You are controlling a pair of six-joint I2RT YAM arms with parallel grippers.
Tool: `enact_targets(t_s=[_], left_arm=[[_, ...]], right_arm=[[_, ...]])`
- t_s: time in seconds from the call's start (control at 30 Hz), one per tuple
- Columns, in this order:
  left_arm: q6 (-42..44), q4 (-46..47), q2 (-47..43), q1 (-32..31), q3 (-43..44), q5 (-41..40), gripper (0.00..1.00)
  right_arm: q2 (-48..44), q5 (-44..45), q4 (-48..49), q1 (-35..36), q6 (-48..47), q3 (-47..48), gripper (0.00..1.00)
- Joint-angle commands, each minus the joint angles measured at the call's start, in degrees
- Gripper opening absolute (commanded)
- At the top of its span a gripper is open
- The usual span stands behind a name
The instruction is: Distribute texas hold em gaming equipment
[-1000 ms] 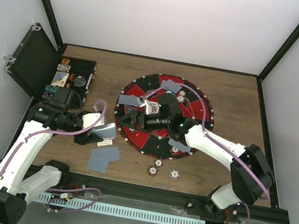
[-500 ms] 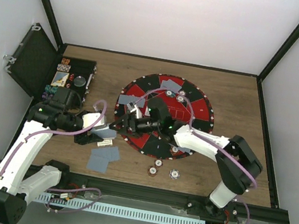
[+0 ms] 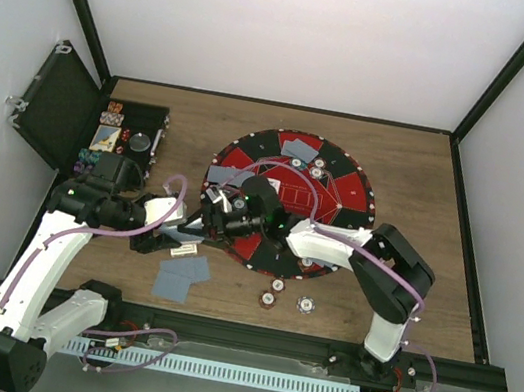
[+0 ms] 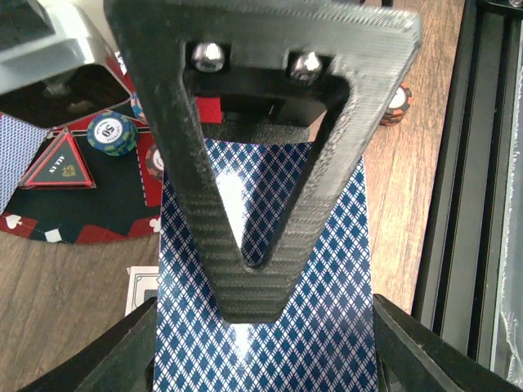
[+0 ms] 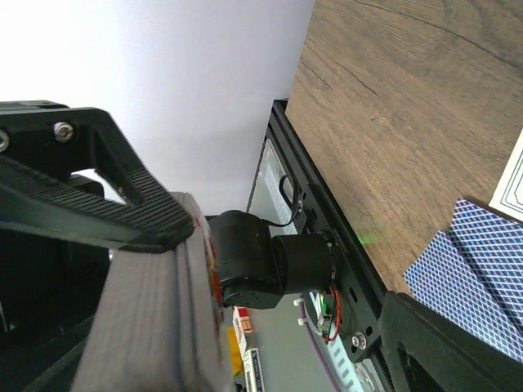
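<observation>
You are dealing cards, by my reading. Your left fingers (image 4: 245, 282) are clamping the deck (image 4: 343, 278) flat, blue diamond backs up, over the table (image 3: 418, 173) just off the left rim of the mat (image 3: 340, 184). A few cards (image 3: 181, 278) are already lying on the table close by, and chips (image 3: 267, 299) are sitting just past the mat's near edge. Your right fingers (image 5: 98, 204) are stretching across the mat toward the deck and standing wide apart. A blurred grey slab is lying against the upper one, and I cannot tell whether it is being gripped. For the next move, I judge you are needing to pinch only the top card, slide it free of the left grip, and carry it to a seat lacking one.
</observation>
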Motion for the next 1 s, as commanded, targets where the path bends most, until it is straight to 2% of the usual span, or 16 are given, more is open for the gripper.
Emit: enact_targets(t_s=[0.0,0.33,0.73,0.97], left_arm=[[0.87,0.43,-0.42,0.05,0.90,1.98,0.04],[1.19,0.38,-0.53,0.05,0.90,1.46,0.04],[1.03,0.44,-0.19,0.05,0.86,2.14,0.04],[1.04,0.41,-0.78,0.03,0.20,1.69,0.04]], right_arm=[[2.36,-2.32,4.57,0.53,3.17,2.65,0.78],[1.69,-0.29,-2.87,-1.51,-1.15,2.11,0.69],[-2.84,2.17,-7.89,-4.35,-3.67,-1.21,0.49],[-6.20,4.13,-9.97,-5.19,-3.95,-1.87,0.33]])
